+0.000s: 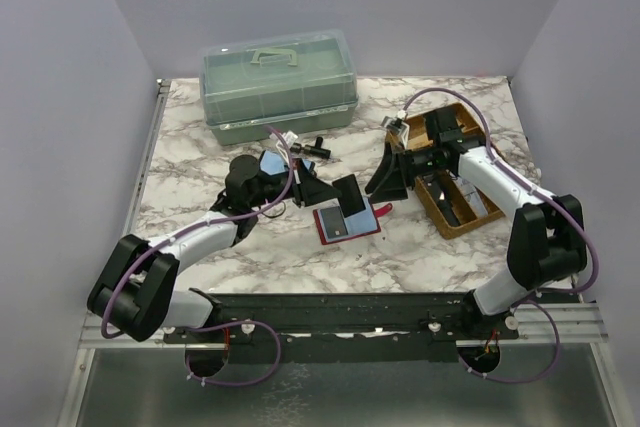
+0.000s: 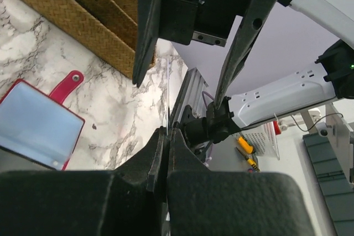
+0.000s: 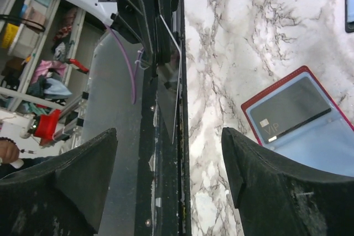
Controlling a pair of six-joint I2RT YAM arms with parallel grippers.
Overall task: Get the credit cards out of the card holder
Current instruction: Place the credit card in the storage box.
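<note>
Left wrist view: my left pincer [image 2: 167, 135] is clenched on a card [image 2: 167, 89], which stands edge-on and upright out of the fingertips. My right pincer [image 3: 168, 139] is released, jaws wide, one finger on either side of that card. As far as I can tell it touches neither face.

The card holder [image 3: 326, 153] lies open and flat around the middle of the table [image 3: 238, 20], between my two arms and just beside the held card. A second card [image 3: 287, 111], dark, sits in one of its panels. My read: one out, one left to pull.

The step looks like a handover, left to right. To do it well:
- Centre the right jaws on the card's free half, well clear of the left fingertips, so the pads don't collide.
- Land the pads flat on the faces. The card is thin, so a corner pinch will probably flex or pivot it.
- Close the right fully before the left lets go, so the card is never unheld.
- Open the left, then back it out along the card's plane without twisting.
- Put the card down away from the holder. The wicker tray [image 2: 83, 20] by the right edge looks likely, but that's only a guess.
- The holder sits loose, so the second card probably needs one pincer pinning it down.
</note>
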